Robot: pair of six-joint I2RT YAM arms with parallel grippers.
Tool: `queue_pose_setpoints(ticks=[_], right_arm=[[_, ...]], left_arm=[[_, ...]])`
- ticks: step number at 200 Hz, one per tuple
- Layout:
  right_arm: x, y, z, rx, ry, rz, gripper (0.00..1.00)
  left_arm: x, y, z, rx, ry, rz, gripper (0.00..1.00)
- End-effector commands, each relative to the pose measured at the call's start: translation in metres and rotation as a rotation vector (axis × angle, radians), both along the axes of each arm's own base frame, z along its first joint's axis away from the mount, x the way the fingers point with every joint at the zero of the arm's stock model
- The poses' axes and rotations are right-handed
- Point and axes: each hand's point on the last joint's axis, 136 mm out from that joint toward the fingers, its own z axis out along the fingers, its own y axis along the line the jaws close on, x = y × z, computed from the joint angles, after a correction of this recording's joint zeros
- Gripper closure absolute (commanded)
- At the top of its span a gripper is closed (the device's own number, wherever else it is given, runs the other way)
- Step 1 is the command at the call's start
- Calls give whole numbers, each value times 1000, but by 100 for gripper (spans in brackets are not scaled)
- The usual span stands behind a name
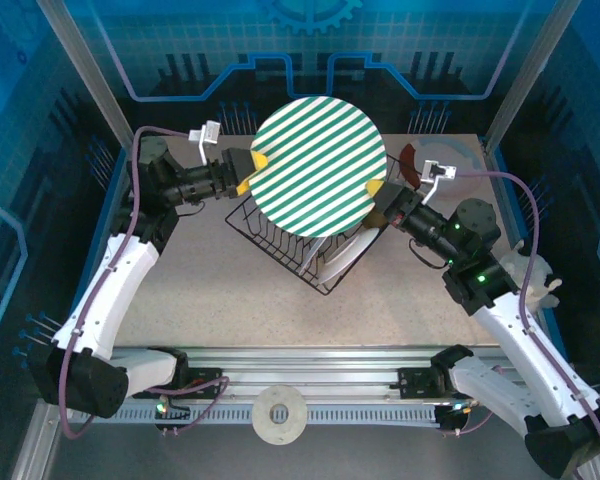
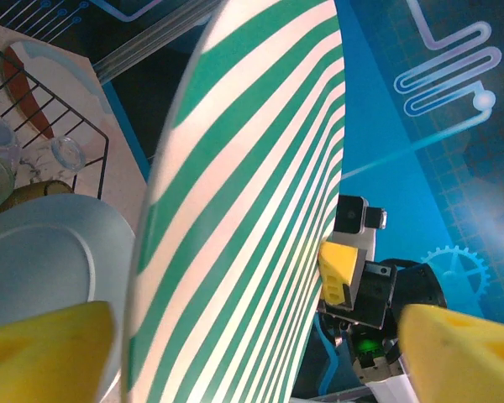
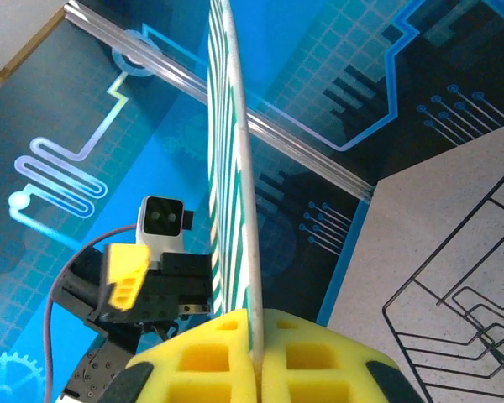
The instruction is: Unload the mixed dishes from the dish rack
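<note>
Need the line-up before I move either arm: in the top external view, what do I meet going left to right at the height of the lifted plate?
left gripper, fingers open → green-and-white striped plate → right gripper, fingers shut on that plate's edge → pale plate at the far right

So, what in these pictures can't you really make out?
- Top view: the striped plate covers the far part of the dish rack, hiding what sits there.
- Left wrist view: the clear cups at the left edge are blurred and partly cropped.
- Right wrist view: the frame's right edge cuts off the dish rack.
</note>
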Motion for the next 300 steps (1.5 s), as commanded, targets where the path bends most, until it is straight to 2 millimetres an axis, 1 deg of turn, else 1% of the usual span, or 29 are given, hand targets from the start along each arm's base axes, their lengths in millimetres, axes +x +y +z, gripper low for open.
queue_pose_setpoints(ticks=[1, 18, 39, 52, 74, 77, 82, 95, 102, 116, 155, 178, 193, 206, 217, 231, 245, 300], right_arm=[[3, -22, 25, 33, -89, -80, 100], [12, -37, 27, 53, -81, -120, 100], [27, -60, 30, 89, -73, -177, 100], [38, -80, 33, 100, -75, -240, 100], [64, -121, 25, 118, -30, -373, 100], [66, -126, 30, 124, -50, -389, 100], [72, -136, 29, 125, -49, -423, 100], [90, -160, 18, 122, -13, -513, 100], [99, -172, 16, 126, -12, -549, 100], [117, -193, 7, 121, 2, -618, 100], [164, -237, -22, 78, 56, -743, 100], [187, -261, -39, 47, 98, -806, 100], [198, -277, -54, 27, 136, -852, 100], [201, -282, -54, -33, 89, -905, 100], [205, -280, -57, -97, 103, -934, 100], [212, -273, -59, -137, 106, -914, 100], [214, -276, -71, -119, 135, -946, 100], [218, -315, -128, 55, 193, -1087, 100]], left_arm=[[-13, 2, 16, 6, -103, 5, 1], [-19, 4, 19, 16, -135, 6, 1], [-27, 6, 17, 42, -158, 18, 1], [-31, 8, 13, 61, -163, 27, 1], [-36, 8, 2, 71, -147, 25, 1], [-37, 9, 1, 71, -146, 24, 1], [-39, 8, -1, 70, -143, 19, 1], [-44, 8, -5, 68, -141, 11, 1], [-47, 8, -7, 68, -141, 8, 1], [-52, 7, -12, 75, -143, -3, 1], [-68, 6, -25, 151, -147, -35, 1], [-74, 2, -31, 167, -154, -57, 1], [-74, 0, -37, 171, -140, -65, 1], [-74, -1, -42, 175, -128, -70, 1], [-75, -2, -45, 179, -123, -76, 1], [-78, -4, -48, 186, -121, -84, 1], [-78, -5, -50, 198, -122, -86, 1], [-78, -11, -59, 218, -106, -104, 1]])
